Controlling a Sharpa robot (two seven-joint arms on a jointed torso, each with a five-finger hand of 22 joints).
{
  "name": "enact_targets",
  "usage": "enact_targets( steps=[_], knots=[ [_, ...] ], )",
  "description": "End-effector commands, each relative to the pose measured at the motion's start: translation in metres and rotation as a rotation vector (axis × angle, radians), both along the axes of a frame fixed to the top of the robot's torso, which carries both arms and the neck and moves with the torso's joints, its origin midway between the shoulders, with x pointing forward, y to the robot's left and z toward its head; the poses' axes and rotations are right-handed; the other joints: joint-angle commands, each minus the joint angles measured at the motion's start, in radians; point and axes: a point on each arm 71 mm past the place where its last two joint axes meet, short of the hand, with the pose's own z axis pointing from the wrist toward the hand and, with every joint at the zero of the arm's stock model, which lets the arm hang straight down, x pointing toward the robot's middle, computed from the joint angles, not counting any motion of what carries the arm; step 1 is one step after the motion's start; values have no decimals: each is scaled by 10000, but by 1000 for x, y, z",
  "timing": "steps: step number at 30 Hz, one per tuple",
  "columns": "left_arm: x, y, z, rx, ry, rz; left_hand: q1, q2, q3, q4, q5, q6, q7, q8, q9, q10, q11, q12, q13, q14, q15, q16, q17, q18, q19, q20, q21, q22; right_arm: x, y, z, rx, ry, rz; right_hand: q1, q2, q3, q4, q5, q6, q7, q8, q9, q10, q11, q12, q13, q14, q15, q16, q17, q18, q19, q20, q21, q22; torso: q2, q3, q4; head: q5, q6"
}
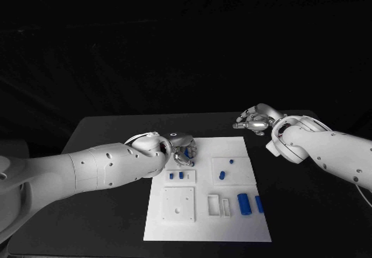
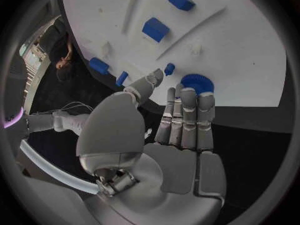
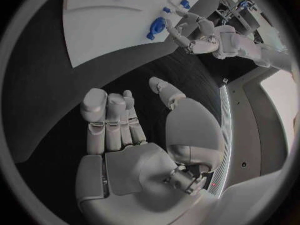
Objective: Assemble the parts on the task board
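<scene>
My left hand, mid-frame, pinches the gear; a loose hold could drop it onto the board. My right hand, upper right, hangs open.

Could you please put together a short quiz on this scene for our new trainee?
1. True or false: the right hand holds a blue part.
2. Which hand is over the task board? A) left B) right C) both
3. Fill in: the left hand has its fingertips at a round, ribbed ____ part.

Key: 1 false, it is open above the bare black table; 2 A; 3 blue.
</scene>
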Motion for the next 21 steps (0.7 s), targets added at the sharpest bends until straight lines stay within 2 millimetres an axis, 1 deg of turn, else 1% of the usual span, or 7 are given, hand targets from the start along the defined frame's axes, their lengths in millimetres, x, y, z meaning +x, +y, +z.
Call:
enact_targets(
  steps=[1, 3, 6, 9, 14, 18, 21],
  knots=[
    [-3, -6, -2, 128, -22, -406, 82, -1, -14, 72, -2, 74, 15, 37, -27, 91, -7, -50, -9, 119, -22, 81, -14, 1023, 53, -14, 82, 33, 0, 2, 0, 61, -36, 165, 16, 83, -12, -29, 62, -16, 75, -62, -9, -76, -23, -46, -49, -53, 17, -57, -24, 1407, -76, 5, -46, -23, -5, -1, 3, -1, -13],
    [-3, -6, -3, 140, 7, -400, 88, 4, -24, 84, -1, 85, 11, 42, -44, 121, -12, -68, -8, 139, -28, 106, -29, 1033, 68, -18, 112, 53, 0, 3, 0, 65, -36, 173, 15, 85, -13, -33, 62, -18, 76, -63, -10, -77, -23, -60, -72, -47, 17, -85, -36, 1407, -77, 16, -59, -35, -2, -5, -1, 5, -18],
    [-1, -5, -5, 187, 32, -350, 88, 6, -24, 86, 0, 85, 11, 41, -46, 123, -13, -70, -8, 140, -28, 107, -31, 1034, 68, -18, 114, 55, -1, 3, 0, 66, -30, 180, 15, 86, -13, -33, 62, -18, 76, -62, -10, -77, -23, -61, -74, -47, 17, -88, -37, 1407, -77, 17, -60, -36, -7, 4, -5, 5, -23],
    [-1, -5, -8, 232, 47, -439, 129, 29, -31, 84, 7, 86, 11, 40, -80, 170, -27, -105, -8, 181, -42, 170, -50, 1057, 98, -30, 174, 94, -1, 3, 0, 63, -23, 181, 15, 87, -13, -37, 62, -16, 75, -61, -10, -77, -23, -69, -89, -44, 17, -105, -44, 1407, -78, 23, -69, -44, -10, 14, 6, 5, -22],
    [-3, -10, -15, 293, 60, -567, 249, 158, 27, 61, 94, 112, 3, 52, -131, 191, -34, -191, -18, 165, -48, 216, -105, 1073, 73, -33, 208, 133, -1, 3, 0, 64, -17, 188, 14, 92, -14, -40, 62, -13, 75, -60, -9, -75, -23, -77, -108, -38, 17, -125, -52, 1407, -79, 31, -78, -52, -19, 17, 10, 9, -9],
    [-3, -11, -20, 310, 132, -560, 277, 240, 46, 63, 127, 83, 17, 35, -170, 214, -35, -229, -20, 167, -50, 252, -131, 1074, 63, -31, 225, 153, -1, 4, 0, 66, -4, 215, 13, 95, -15, -42, 62, -11, 74, -59, -9, -72, -24, -79, -115, -34, 16, -133, -54, 1407, -78, 34, -81, -56, -16, 9, 0, 7, -2],
    [-3, -11, -22, 385, 201, -482, 300, 378, 71, 76, 153, 81, 22, 34, -199, 246, -38, -258, -18, 176, -54, 288, -155, 1077, 65, -33, 244, 169, -1, 4, 0, 63, 8, 227, 12, 96, -16, -42, 61, -9, 74, -58, -8, -70, -24, -80, -120, -31, 16, -137, -55, 1407, -77, 36, -83, -58, -15, 10, -11, 9, -3]
  ],
)
